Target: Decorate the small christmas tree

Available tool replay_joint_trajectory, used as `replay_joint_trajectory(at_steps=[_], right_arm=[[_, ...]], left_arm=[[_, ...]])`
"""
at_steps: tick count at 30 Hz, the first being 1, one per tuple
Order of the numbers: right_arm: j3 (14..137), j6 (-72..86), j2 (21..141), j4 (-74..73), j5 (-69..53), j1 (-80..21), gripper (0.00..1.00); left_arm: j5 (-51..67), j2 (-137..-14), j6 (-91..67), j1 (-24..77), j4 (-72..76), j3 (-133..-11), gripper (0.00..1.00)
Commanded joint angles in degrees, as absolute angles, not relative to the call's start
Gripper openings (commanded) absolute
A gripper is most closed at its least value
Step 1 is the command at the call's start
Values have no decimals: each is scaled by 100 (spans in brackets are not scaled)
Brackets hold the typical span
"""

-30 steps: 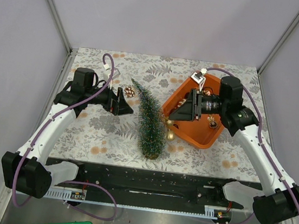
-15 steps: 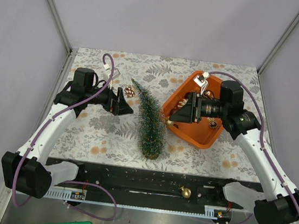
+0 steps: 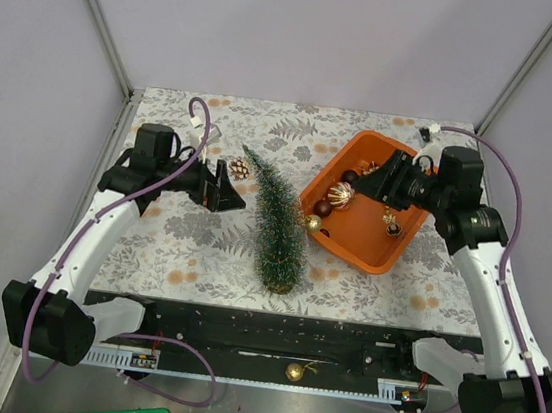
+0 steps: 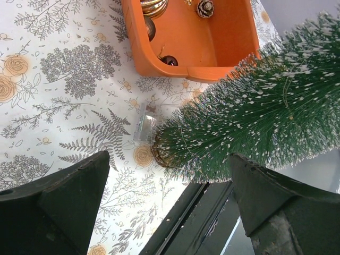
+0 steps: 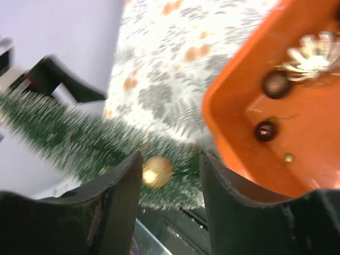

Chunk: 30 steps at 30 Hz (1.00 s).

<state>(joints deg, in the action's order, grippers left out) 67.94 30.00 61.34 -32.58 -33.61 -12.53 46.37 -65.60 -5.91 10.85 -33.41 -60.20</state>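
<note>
The whole table (image 3: pixel 200 248) is seen by the top camera from high above and behind the 2 arm bases, looking down and forward. The left wrist camera is placed close over the table. It is aimed between the fingers (image 4: pixel 64 207) of the left gripper (image 4: pixel 168 156) toward the foot of the tree (image 4: pixel 255 106) and a corner of the orange tray (image 4: pixel 186 71). The right wrist view, partly blurred, is taken between the fingers (image 5: pixel 114 202) of the right gripper (image 5: pixel 170 155), across the same tray corner. Tree and tray are shared by all 3 views.
</note>
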Motion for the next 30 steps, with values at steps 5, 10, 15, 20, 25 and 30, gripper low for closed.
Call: replay_joint_trajectory(at_steps=[5, 10, 15, 20, 25, 30], right_arm=[[7715, 3244, 8004, -4191, -1365, -747, 46], [8647, 3007, 9357, -4569, -302, -738, 51], [9990, 2593, 10992, -5455, 597, -729, 60], [11020, 2233, 12074, -5889, 1229, -712, 60], [11347, 2066, 12498, -5748, 1117, -642, 58], [11241, 2057, 12603, -5625, 1046, -615, 56]], left_arm=[[4526, -6574, -501, 1046, -3287, -6434, 99], [4421, -6671, -387, 1037, -3366, -6504, 99], [4342, -6846, -290, 1028, -3489, -6671, 99], [4377, -6935, -281, 1037, -3489, -6706, 99], [4386, -7013, -176, 1037, -3559, -6732, 99], [4394, -7023, -88, 1037, -3595, -6706, 99]])
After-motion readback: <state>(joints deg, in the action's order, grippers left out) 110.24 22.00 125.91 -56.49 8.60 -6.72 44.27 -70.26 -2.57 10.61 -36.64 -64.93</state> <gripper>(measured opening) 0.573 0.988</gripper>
